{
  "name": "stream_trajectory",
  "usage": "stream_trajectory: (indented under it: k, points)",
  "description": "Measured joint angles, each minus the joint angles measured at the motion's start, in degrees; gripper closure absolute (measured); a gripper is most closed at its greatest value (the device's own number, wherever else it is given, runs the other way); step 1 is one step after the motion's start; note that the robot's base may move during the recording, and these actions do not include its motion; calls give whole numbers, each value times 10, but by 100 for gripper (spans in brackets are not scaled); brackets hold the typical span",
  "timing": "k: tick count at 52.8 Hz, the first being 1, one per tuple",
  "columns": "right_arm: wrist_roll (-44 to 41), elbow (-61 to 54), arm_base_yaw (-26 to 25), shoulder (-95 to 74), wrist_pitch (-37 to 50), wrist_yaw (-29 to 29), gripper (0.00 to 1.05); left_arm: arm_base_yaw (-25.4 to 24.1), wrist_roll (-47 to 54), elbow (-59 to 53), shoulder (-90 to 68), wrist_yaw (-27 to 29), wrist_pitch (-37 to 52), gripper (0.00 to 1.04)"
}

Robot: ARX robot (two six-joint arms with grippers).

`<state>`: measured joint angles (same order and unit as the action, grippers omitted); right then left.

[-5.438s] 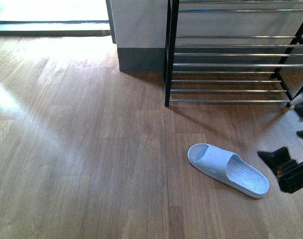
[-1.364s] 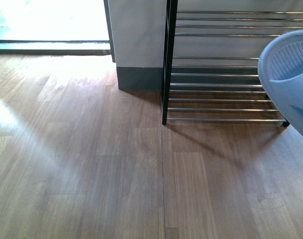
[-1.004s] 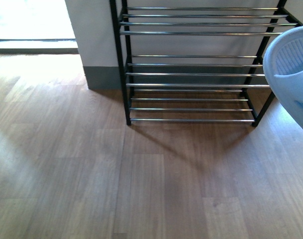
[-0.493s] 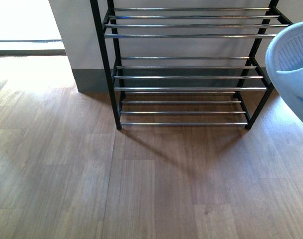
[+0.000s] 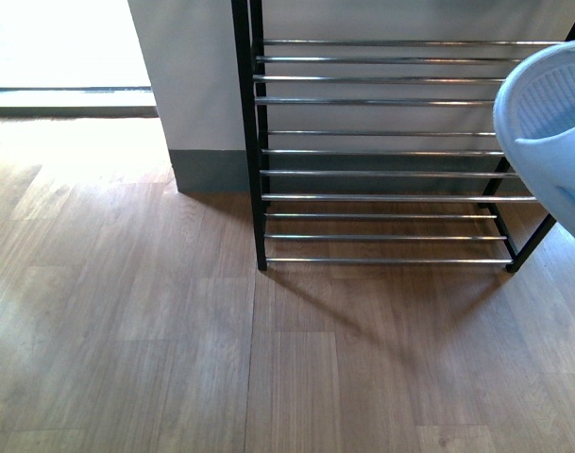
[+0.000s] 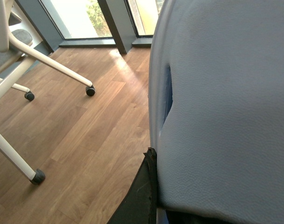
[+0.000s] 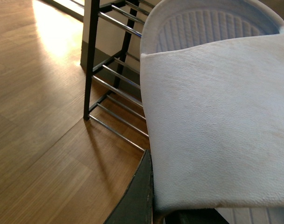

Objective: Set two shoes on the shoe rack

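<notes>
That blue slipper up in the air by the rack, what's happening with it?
The robot is carrying pale blue slides toward the shoe rack. One slide is held up at the right of the front view, level with the rack's shelves, gripped by the right gripper. The left wrist view shows a second slide clamped in the left gripper. No shoe is on the rack shelves that show.
</notes>
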<state>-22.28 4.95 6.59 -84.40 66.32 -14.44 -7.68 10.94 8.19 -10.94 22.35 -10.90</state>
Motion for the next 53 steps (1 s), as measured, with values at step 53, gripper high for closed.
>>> stream_trajectory:
  k: [53]
  points:
    - [1,0,0,2,0,0,103,0,0,0,0,0,0,103]
